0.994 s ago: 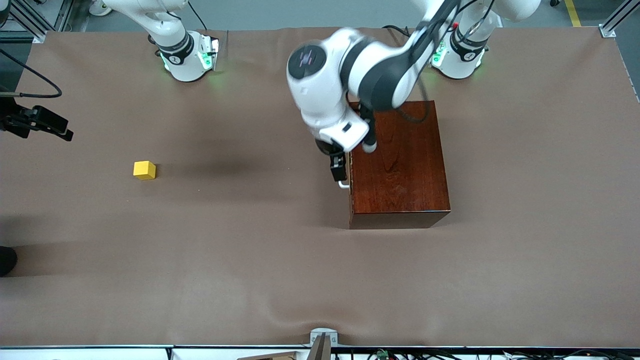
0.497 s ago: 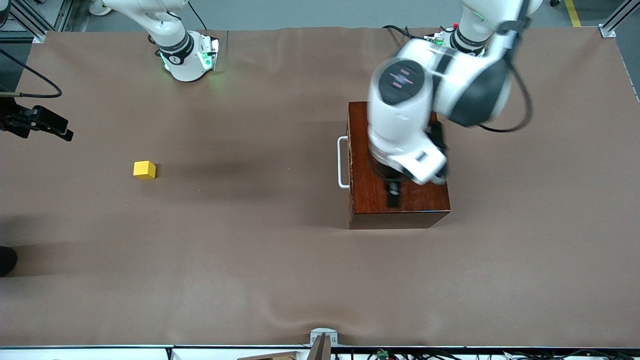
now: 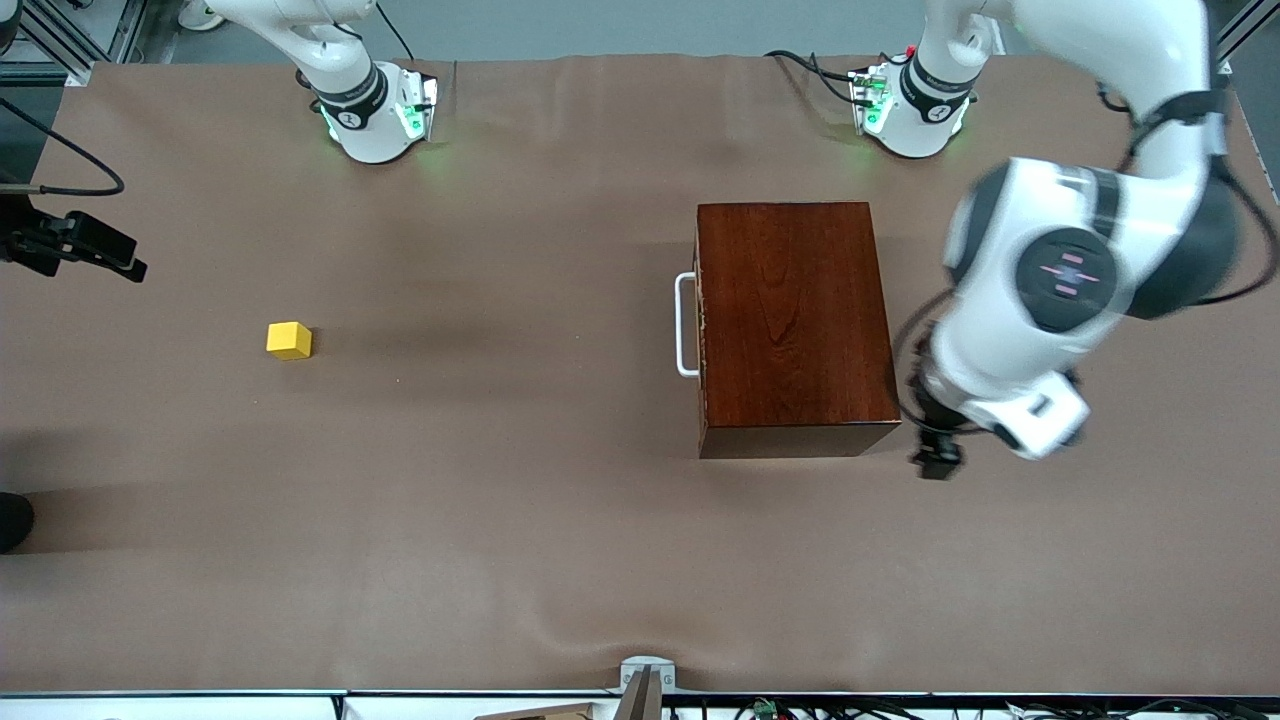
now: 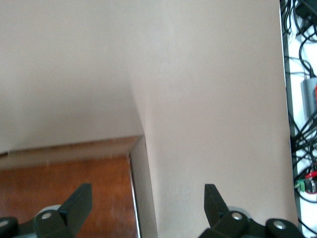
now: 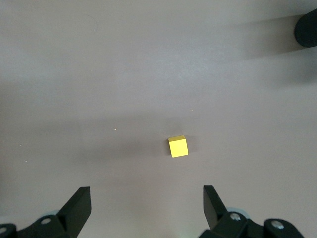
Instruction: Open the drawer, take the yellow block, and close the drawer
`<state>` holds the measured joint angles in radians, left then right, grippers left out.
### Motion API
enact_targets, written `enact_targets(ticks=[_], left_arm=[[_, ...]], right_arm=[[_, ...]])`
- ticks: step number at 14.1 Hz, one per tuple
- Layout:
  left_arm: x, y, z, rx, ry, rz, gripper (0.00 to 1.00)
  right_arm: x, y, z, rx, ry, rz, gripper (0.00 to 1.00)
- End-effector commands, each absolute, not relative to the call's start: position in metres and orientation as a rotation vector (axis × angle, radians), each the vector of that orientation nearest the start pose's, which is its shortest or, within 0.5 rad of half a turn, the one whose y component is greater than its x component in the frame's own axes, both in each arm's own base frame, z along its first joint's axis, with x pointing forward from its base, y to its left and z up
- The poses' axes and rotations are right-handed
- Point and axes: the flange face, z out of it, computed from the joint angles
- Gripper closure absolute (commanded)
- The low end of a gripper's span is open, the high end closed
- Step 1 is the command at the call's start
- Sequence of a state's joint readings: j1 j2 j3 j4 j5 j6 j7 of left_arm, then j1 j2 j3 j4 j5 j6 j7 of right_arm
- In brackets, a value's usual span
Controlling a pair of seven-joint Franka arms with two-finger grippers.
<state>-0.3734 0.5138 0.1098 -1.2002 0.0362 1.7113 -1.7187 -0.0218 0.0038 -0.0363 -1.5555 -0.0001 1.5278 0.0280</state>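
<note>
The drawer sits shut in the reddish-brown wooden box (image 3: 797, 325), its white bar handle (image 3: 685, 325) facing the right arm's end of the table. The yellow block (image 3: 289, 340) lies on the bare cloth far toward that end, well apart from the box. My left gripper (image 3: 937, 462) hangs open and empty over the table by the box corner nearest the front camera, at the left arm's end. The left wrist view shows its gripper (image 4: 146, 204) astride that box (image 4: 64, 173) edge. My right gripper (image 5: 146, 201) is open high above the yellow block (image 5: 178, 147), at the left edge of the front view.
My black right gripper with a cable (image 3: 75, 248) hangs over the table at the right arm's end, and a dark round object (image 3: 12, 520) lies nearer the front camera. Cables (image 4: 302, 99) run past the table edge.
My left arm has swung from the drawer handle across the box top to the left arm's end of the table. The drawer stays shut. The block and right arm have not moved.
</note>
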Motion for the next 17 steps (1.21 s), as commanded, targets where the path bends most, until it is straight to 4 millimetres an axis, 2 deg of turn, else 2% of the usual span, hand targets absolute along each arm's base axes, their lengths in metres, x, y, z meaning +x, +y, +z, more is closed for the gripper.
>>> enact_targets(ticks=[1,6,9,11,12,17], left_arm=[[0.675,-0.161,0.495,-2.387,-1.988,-0.046,0.00],[0.682,-0.051,0.501,-2.563,-1.798,0.023,0.00],[0.666,0.003,0.511,-2.683,-1.672,0.066,0.00],[0.650,0.023,0.516,-2.778,-1.534,0.087,0.00],[0.641,0.027,0.517,-2.828,-1.442,0.100,0.00],[0.592,0.028,0.531,-3.027,-1.011,0.126,0.00]], right_arm=[[0.548,-0.031,0.630,-3.139,0.152,0.039,0.00],[0.548,-0.030,0.630,-3.139,0.147,0.039,0.00],[0.548,-0.030,0.630,-3.139,0.147,0.039,0.00],[0.548,-0.030,0.630,-3.139,0.147,0.039,0.00],[0.548,-0.030,0.630,-3.139,0.147,0.039,0.00],[0.548,-0.030,0.630,-3.139,0.149,0.039,0.00]])
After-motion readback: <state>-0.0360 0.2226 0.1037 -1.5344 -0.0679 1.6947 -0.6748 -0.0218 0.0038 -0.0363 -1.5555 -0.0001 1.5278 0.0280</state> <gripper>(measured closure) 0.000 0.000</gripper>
